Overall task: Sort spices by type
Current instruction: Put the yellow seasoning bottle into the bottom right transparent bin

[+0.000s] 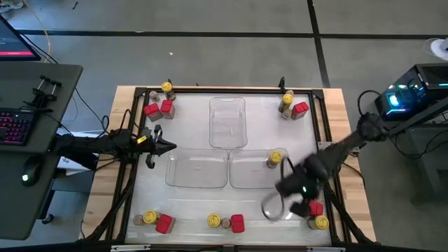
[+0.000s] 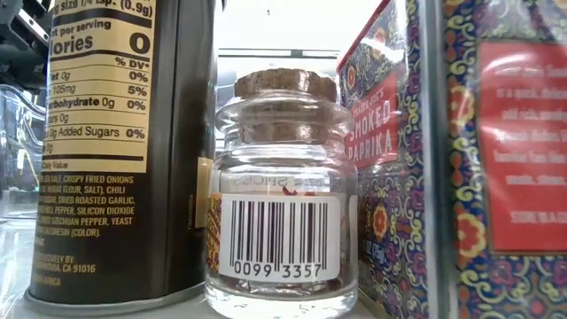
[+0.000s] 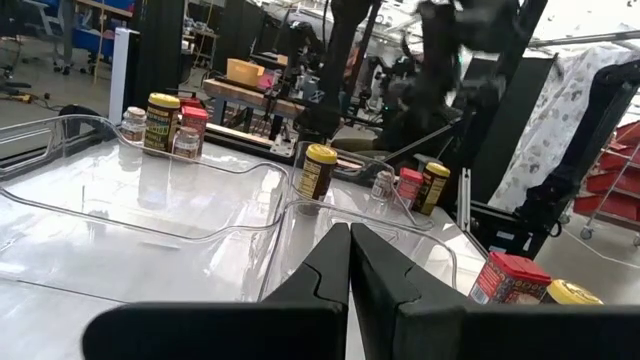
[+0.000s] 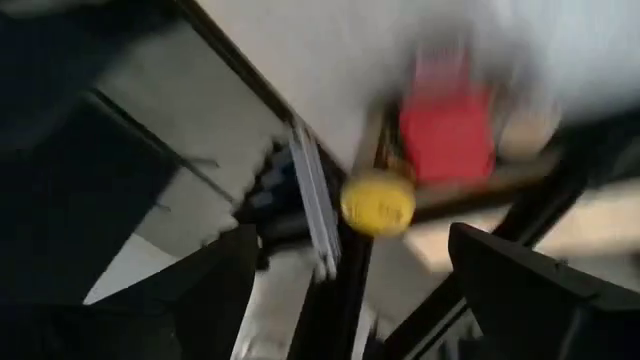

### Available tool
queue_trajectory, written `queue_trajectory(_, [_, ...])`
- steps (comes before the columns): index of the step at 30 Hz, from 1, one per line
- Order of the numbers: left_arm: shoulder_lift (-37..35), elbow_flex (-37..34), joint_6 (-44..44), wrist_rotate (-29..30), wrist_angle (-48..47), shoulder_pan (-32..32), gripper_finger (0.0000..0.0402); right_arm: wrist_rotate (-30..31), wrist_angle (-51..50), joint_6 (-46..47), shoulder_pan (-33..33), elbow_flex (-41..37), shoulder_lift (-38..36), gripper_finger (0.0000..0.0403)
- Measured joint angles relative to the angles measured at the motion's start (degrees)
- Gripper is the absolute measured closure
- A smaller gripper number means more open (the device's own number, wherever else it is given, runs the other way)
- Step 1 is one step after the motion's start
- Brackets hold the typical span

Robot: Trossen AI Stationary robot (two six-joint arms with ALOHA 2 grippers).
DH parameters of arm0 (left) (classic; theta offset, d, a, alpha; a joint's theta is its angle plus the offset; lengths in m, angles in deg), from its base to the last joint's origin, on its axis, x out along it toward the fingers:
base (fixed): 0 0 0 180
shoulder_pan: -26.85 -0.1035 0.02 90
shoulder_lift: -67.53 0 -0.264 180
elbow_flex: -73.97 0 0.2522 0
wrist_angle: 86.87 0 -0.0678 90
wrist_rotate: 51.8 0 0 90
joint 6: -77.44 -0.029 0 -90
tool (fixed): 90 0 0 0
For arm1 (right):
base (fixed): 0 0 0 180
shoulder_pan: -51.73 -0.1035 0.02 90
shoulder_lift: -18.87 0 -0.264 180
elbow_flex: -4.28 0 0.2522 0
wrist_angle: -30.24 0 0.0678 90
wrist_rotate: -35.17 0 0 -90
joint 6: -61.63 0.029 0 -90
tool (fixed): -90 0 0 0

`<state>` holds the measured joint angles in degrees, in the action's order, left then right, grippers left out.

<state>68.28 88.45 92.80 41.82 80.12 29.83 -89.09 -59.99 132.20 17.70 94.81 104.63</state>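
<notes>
The spices stand in small groups around the table's rim. Each group has a red box, a yellow-lidded jar and a small corked jar: far left (image 1: 158, 105), far right (image 1: 292, 106), near left (image 1: 155, 221), near middle (image 1: 225, 222). One yellow-lidded jar (image 1: 274, 159) stands inside the right clear tray. My right gripper (image 4: 350, 238) hovers open and tilted down over the near-right group, above its red box (image 4: 445, 130) and yellow-lidded jar (image 4: 378, 204), holding nothing. My left gripper (image 1: 159, 145) waits shut at the table's left side, pointing level.
Three clear plastic trays (image 1: 227, 122) lie in the table's middle, one far and two side by side nearer. A dark frame (image 1: 325, 140) runs around the table. The low view looks closely at a dark jar (image 2: 115, 151), a corked glass jar (image 2: 282, 195) and a paprika box (image 2: 399, 159).
</notes>
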Motion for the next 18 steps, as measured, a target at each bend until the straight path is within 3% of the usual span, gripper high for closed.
queue_trajectory(7, [0.0, 0.0, 0.0, 0.0, 0.0, 0.0, 0.0402, -3.9, 6.1, 19.1, -9.7, -8.7, 0.0, 0.008])
queue_trajectory(18, [0.0, 0.0, 0.0, 0.0, 0.0, 0.0, 0.0401, -6.3, 19.7, 27.5, -11.9, -17.1, 0.0, 0.008])
